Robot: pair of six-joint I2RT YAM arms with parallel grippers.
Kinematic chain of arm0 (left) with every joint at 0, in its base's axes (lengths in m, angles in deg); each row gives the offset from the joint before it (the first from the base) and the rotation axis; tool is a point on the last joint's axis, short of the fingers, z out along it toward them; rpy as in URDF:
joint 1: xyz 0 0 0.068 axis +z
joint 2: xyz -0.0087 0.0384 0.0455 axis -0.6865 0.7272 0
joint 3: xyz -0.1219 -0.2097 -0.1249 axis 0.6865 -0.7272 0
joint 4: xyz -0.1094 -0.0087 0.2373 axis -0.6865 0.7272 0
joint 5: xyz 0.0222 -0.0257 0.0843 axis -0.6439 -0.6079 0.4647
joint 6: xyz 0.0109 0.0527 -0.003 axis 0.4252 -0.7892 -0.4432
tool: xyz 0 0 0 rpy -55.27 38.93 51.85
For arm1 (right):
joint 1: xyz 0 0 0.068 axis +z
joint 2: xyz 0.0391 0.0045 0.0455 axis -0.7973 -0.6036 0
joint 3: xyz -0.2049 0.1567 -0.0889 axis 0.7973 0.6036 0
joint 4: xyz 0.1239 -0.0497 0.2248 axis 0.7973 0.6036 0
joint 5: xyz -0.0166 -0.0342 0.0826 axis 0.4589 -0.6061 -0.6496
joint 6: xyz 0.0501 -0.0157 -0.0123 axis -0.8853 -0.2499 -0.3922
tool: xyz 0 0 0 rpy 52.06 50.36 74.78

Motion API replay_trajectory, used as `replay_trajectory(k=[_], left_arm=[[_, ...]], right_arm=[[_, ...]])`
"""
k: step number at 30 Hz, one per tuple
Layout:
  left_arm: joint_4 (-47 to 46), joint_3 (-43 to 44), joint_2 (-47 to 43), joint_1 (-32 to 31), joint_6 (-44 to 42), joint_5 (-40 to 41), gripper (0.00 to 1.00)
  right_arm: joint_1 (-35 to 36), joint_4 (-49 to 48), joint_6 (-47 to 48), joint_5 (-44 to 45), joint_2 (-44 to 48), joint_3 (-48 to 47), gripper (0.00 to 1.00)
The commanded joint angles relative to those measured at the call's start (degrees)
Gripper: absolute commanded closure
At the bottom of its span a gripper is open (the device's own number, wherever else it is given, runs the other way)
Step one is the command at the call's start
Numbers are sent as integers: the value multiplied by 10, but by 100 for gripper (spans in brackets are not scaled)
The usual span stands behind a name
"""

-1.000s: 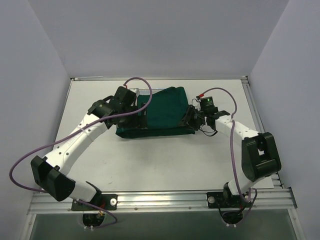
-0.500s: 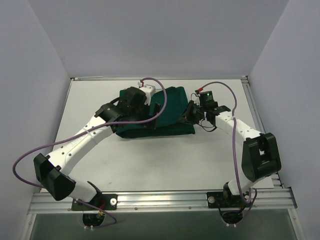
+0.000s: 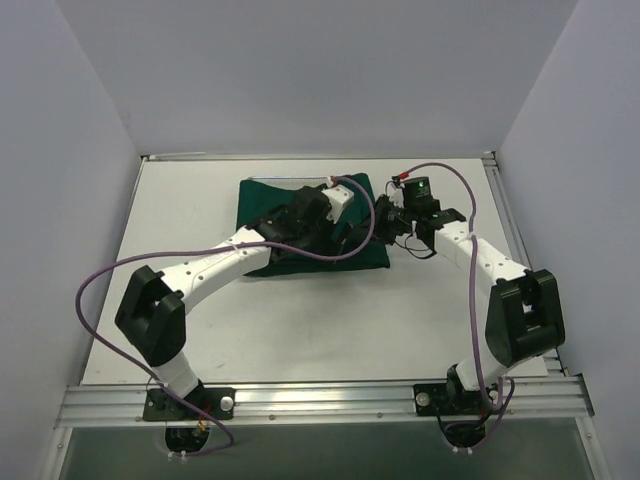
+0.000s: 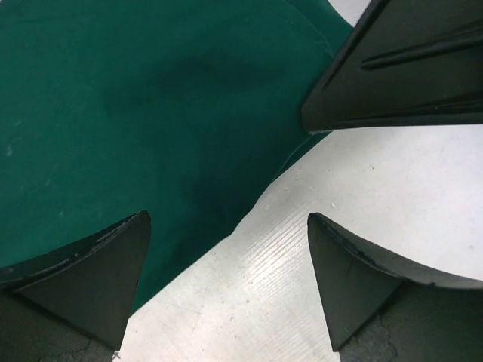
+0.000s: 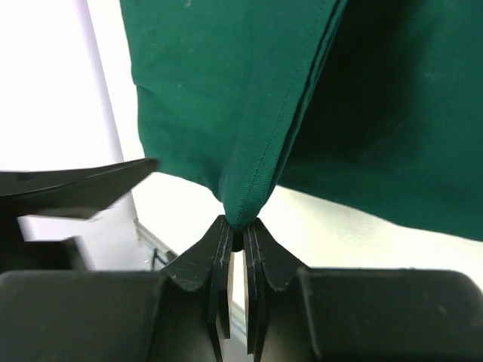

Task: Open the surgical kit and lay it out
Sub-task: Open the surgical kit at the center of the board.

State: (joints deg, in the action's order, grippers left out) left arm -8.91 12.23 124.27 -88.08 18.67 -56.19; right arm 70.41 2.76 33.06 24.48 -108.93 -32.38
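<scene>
The surgical kit shows mostly as a dark green cloth drape (image 3: 270, 195) lying on the white table; the rim of the wire-mesh tray shows at the drape's back edge, and the instruments are hidden. My left gripper (image 3: 356, 238) reaches across the drape to its right edge. In the left wrist view it (image 4: 226, 226) is open and empty, just above the drape's edge (image 4: 151, 113) and bare table. My right gripper (image 3: 386, 226) is at the drape's right side. In the right wrist view it (image 5: 240, 226) is shut on a pinched hem of the drape (image 5: 226, 98) and holds it up off the table.
A finger of the right gripper (image 4: 400, 68) shows close in front of my left jaws. The two grippers are a few centimetres apart. Metal rails (image 3: 320, 157) edge the table at the back and the sides, and grey walls stand close around.
My left arm has swung right across the drape, from its left end to its right edge. The raised fold has come down and the drape lies flatter. My right gripper has shifted slightly back.
</scene>
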Motion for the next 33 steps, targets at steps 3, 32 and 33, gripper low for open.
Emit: replay_trajectory(k=[3,32,33], left_arm=[[-52,27,35,-20,-36,21,5],[221,-102,-236,430,111,285,27],[229,-108,-240,433,122,292,18]], right_arm=[[-11,-13,-39,-42,42,-22,100],[38,156,139,58,-21,-157,25],[50,161,148,65,-29,-169,25]])
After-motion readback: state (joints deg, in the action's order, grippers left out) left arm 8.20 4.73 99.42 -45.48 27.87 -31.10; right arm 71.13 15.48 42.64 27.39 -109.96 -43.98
